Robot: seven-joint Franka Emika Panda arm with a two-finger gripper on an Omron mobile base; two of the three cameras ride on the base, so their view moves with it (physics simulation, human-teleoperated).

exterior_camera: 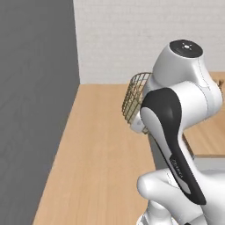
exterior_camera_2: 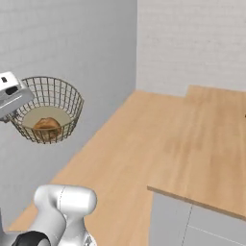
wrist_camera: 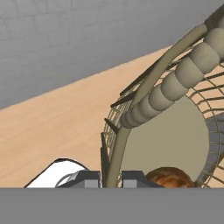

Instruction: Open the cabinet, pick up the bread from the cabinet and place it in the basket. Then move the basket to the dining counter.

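The golden-tan wire basket hangs in the air, held up beside the grey wall and above the wood floor. The brown bread lies on its beige disc base. My gripper is shut on the basket's rim wall, one finger on each side of the wires, with the bread just inside. In the left base view the basket peeks out from behind my arm. The dining counter, a light-wood top with pale grey sides, lies to the right of the basket and lower in the picture.
A dark grey wall runs along the left and a pale brick wall closes the back. Wood floor stretches between the grey wall and the counter's near edge.
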